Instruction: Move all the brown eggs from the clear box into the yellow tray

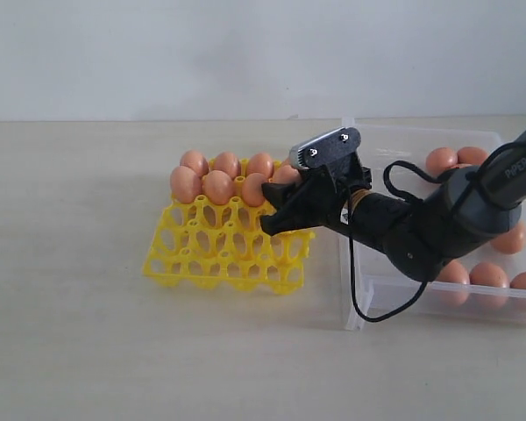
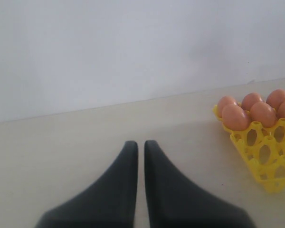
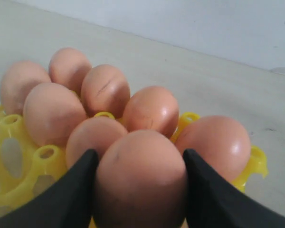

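Brown egg (image 3: 140, 183) sits pinched in my right hand (image 3: 140, 159) at the yellow tray's (image 1: 212, 256) two o'clock, my left hand (image 2: 138, 146) closed and empty.

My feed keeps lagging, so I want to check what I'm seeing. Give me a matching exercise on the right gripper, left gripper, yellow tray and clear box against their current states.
Things:
1. right gripper
2. left gripper
3. yellow tray
4. clear box

States:
A. shut, holding nothing
B. far cups filled, near cups empty
C. closed on a brown egg
D. holds loose eggs, right of the tray

Pairs: 1-C, 2-A, 3-B, 4-D
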